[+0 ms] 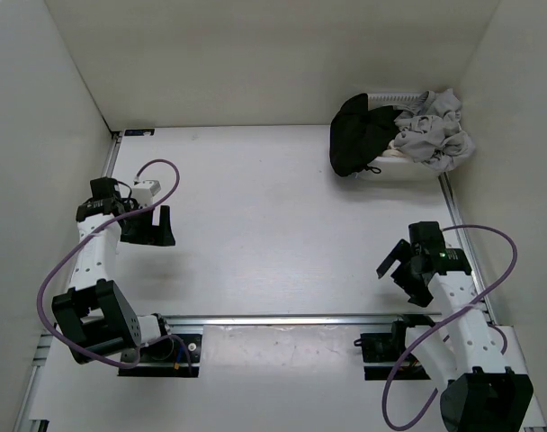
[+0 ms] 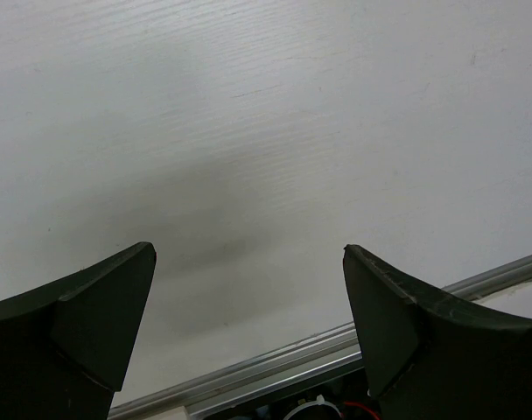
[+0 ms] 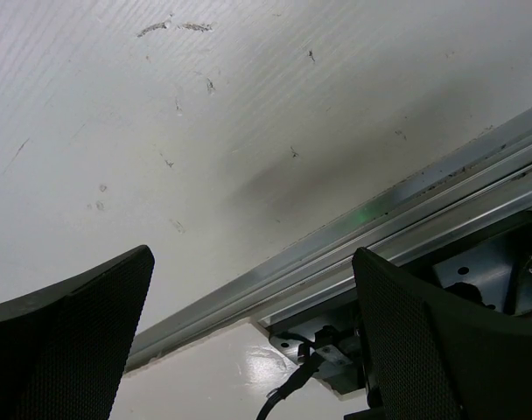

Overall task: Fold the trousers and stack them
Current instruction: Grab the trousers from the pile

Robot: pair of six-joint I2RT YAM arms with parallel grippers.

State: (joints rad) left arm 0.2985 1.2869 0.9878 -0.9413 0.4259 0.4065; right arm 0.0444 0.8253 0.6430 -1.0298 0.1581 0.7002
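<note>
The black trousers (image 1: 356, 135) lie bunched over the left side of a white basket (image 1: 408, 171) at the far right of the table, part of them hanging over its rim. My left gripper (image 1: 156, 229) hovers open at the left side of the table, far from them; in the left wrist view its fingers (image 2: 82, 324) stand wide apart with only bare table between. My right gripper (image 1: 401, 270) is open at the near right, with nothing between its fingers (image 3: 423, 332).
Light grey garments (image 1: 435, 133) fill the right part of the basket. A metal rail (image 1: 291, 319) runs across the near edge of the table in front of the arm bases. White walls enclose the table on three sides.
</note>
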